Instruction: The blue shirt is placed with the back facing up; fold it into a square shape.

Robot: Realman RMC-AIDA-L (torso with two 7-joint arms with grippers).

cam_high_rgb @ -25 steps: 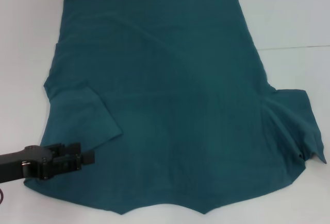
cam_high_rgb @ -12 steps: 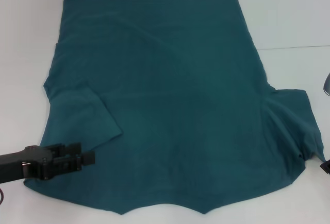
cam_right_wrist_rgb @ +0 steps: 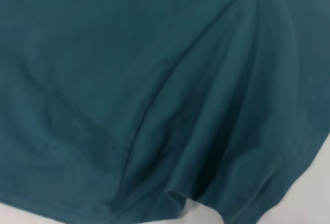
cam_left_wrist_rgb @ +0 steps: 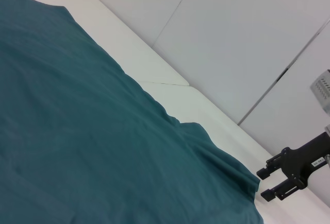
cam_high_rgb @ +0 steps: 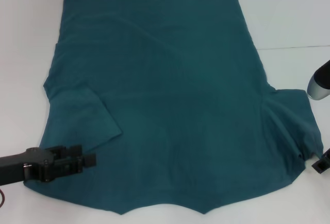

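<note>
The blue shirt point(cam_high_rgb: 170, 100) lies spread flat on the white table point(cam_high_rgb: 289, 18), plain side up, with no lettering showing. Its left sleeve point(cam_high_rgb: 85, 118) is folded inward onto the body, and its right sleeve point(cam_high_rgb: 296, 121) lies spread out and rumpled. My left gripper point(cam_high_rgb: 86, 158) hovers over the shirt's near left corner with its fingers apart and nothing in them. My right gripper point(cam_high_rgb: 320, 165) shows at the right edge of the head view, just beside the right sleeve's tip. It also shows in the left wrist view point(cam_left_wrist_rgb: 264, 184), open and empty. The right wrist view shows the sleeve's folds point(cam_right_wrist_rgb: 221, 131).
A table seam point(cam_high_rgb: 294, 47) runs along the far right. Bare white table point(cam_high_rgb: 20, 54) surrounds the shirt on the left, far and right sides. The right arm's silver link point(cam_high_rgb: 319, 82) hangs over the table's right edge.
My right arm has come into view from the right edge and its gripper has reached the right sleeve's tip. My left gripper has stayed in place. The shirt has not moved.
</note>
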